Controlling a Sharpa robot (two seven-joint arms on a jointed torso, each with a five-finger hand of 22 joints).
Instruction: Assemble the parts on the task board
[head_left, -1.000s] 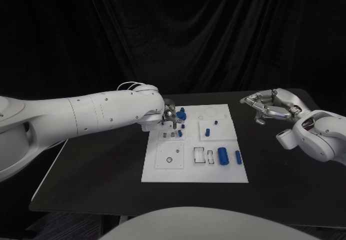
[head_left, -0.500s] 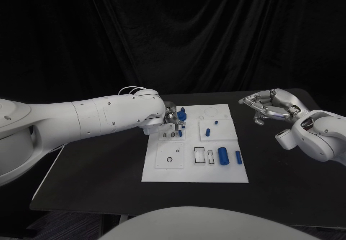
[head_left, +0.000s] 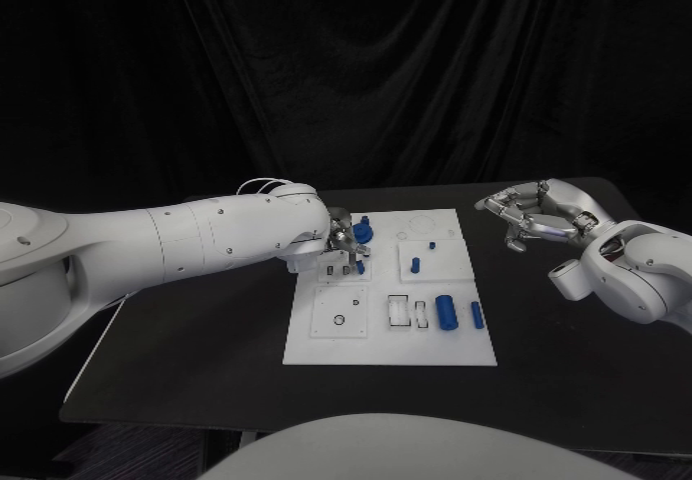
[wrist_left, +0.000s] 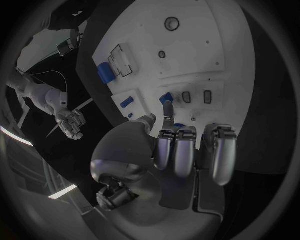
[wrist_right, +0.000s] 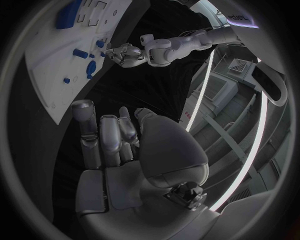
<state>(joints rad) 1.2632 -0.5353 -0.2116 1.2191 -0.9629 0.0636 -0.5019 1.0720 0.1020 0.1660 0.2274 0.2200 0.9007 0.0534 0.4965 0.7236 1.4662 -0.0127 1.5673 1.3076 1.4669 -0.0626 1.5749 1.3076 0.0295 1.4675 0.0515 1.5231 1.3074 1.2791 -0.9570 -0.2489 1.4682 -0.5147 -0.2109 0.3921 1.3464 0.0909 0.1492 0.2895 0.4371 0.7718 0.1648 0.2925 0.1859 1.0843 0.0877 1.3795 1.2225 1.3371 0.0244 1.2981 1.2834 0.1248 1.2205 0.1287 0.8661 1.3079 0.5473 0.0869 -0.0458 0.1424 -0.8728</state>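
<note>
White task board (head_left: 329, 340) is partly hidden by the left robot hand (head_left: 340, 240), one fingertip at a blue part (head_left: 361, 231); the right robot hand (head_left: 537, 218), loosely curled, empty, is held beside the board.

Left hand (head_left: 340, 240) lowered, right hand (head_left: 534, 218) curled

The room is dim and black-draped; the backdrop swallows nearly all light. The white task board (head_left: 389, 290) stands out brightly against the dark bench (head_left: 577, 340), and the left arm (head_left: 188, 240) catches soft light from above, shading off along its underside. From the wrist cameras everything bows: the board's straight edges curve, and a dark ring frames each circle. Pale strip lights (wrist_right: 259, 130) streak across the right wrist view. The left hand (wrist_left: 181, 150), close to its lens, looks grey and soft, with faint highlights on its fingers.
</note>
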